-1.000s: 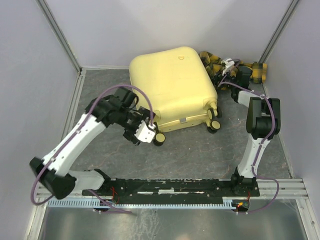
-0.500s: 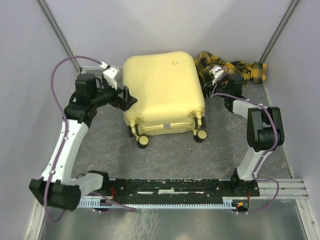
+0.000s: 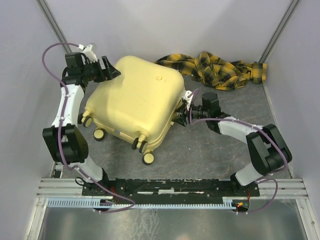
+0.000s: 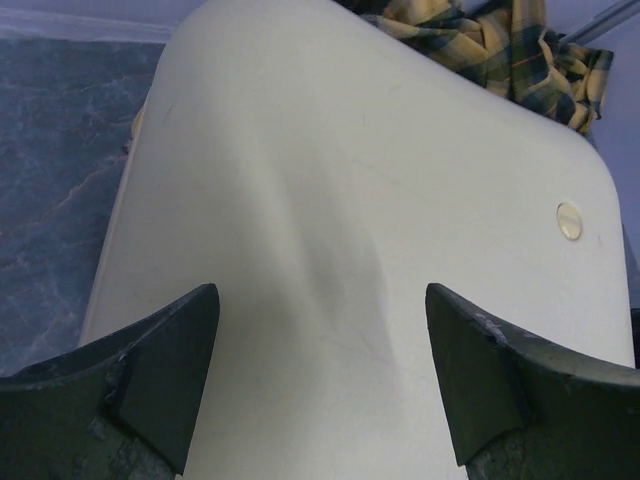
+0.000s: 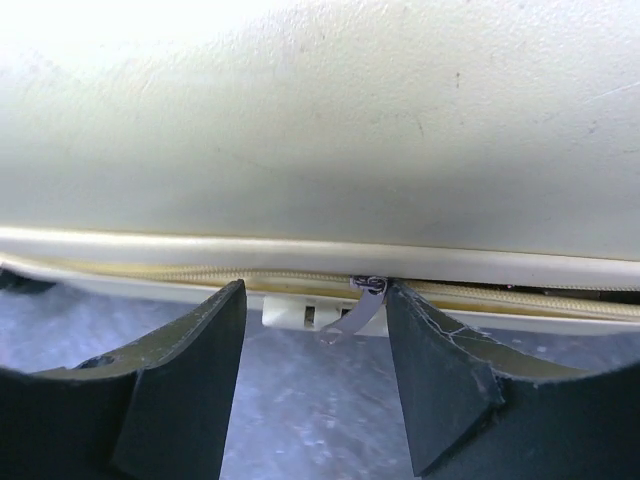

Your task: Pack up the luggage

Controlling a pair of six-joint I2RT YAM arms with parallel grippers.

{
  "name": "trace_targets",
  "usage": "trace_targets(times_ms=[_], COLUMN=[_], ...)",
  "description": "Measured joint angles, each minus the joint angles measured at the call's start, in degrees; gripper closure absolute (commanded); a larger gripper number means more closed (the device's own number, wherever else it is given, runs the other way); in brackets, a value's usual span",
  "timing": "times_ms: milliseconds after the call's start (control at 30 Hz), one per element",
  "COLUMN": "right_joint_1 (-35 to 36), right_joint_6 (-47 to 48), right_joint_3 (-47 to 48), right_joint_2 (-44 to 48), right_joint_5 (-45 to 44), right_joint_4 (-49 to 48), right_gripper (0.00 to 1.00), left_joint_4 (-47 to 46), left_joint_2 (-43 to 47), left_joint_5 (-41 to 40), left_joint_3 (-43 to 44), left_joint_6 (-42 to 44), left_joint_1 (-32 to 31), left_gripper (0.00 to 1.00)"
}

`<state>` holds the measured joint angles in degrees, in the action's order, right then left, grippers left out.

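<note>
The luggage [image 3: 137, 102] is a pale-yellow hard-shell suitcase lying closed and flat on the grey floor, turned at an angle, with its wheels [image 3: 148, 158] toward the near left. My left gripper [image 3: 112, 68] is open at its far-left corner; the left wrist view shows its fingers [image 4: 165, 370] spread just above the shell [image 4: 380, 180], holding nothing. My right gripper [image 3: 181, 113] is open at the suitcase's right edge. In the right wrist view the zipper seam [image 5: 200, 272] runs across, and a metal zipper pull [image 5: 358, 308] hangs between the fingers [image 5: 440, 370], close to the right one.
A yellow-and-black plaid cloth [image 3: 215, 67] lies crumpled on the floor at the back right, behind the suitcase; it also shows in the left wrist view [image 4: 480, 40]. Grey walls close in the back, left and right. The arms' base rail [image 3: 170, 187] runs along the near edge.
The suitcase has turned and slid left and nearer. My left gripper has swung to its far-left corner. My right gripper has left the cloth and come to the suitcase's right edge.
</note>
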<state>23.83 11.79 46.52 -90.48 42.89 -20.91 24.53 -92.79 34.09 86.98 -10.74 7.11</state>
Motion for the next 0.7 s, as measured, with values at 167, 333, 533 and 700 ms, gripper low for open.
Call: trace_targets(times_ms=[167, 333, 533, 700], right_joint_1=[2.71, 0.9, -1.14, -1.14], right_joint_6=[-3.04, -3.15, -3.41, -2.32], right_joint_3=[-2.49, -3.72, -5.86, -7.85], right_joint_2=[4.0, 11.39, 19.67, 18.34], right_joint_5=[-1.4, -4.11, -11.76, -10.88], right_joint_4=[1.92, 7.54, 12.33, 13.22], right_gripper=[0.31, 0.18, 0.11, 0.22], left_joint_4=[-3.58, -5.95, -6.25, -4.61], left_joint_2=[-6.4, -9.27, -11.69, -13.09], left_joint_5=[6.23, 12.04, 17.07, 18.56], left_joint_3=[4.61, 5.9, 7.48, 9.51], left_joint_6=[0.52, 2.08, 6.23, 9.6], left_joint_1=[-0.07, -1.84, -8.68, -10.71], left_gripper=[0.12, 0.17, 0.21, 0.2])
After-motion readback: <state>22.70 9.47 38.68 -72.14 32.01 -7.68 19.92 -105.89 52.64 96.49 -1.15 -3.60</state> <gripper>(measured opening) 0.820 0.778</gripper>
